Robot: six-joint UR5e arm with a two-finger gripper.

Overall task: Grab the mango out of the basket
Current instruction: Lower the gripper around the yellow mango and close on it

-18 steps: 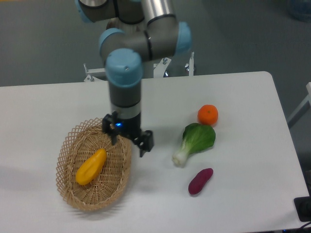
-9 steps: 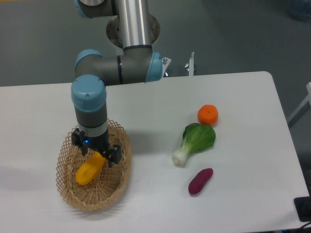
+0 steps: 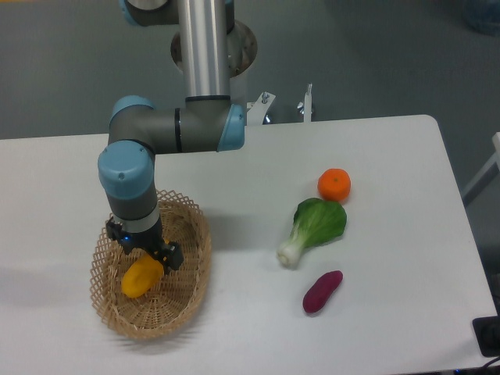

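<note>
grasp step: tool [image 3: 143,255] is down in the basket [image 3: 191,258], fingers straddling the upper end of the mango [image 3: 139,278]; it's not clamped yet. next: close the fingers on the mango, then lift straight up clear of the rim.

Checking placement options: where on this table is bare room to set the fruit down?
Bare table lies along the front edge right of the basket, in the far left corner, and right of the tangerine. Crowded: bok choy and purple tuber cluster; gripper fills the basket over the mango.
</note>
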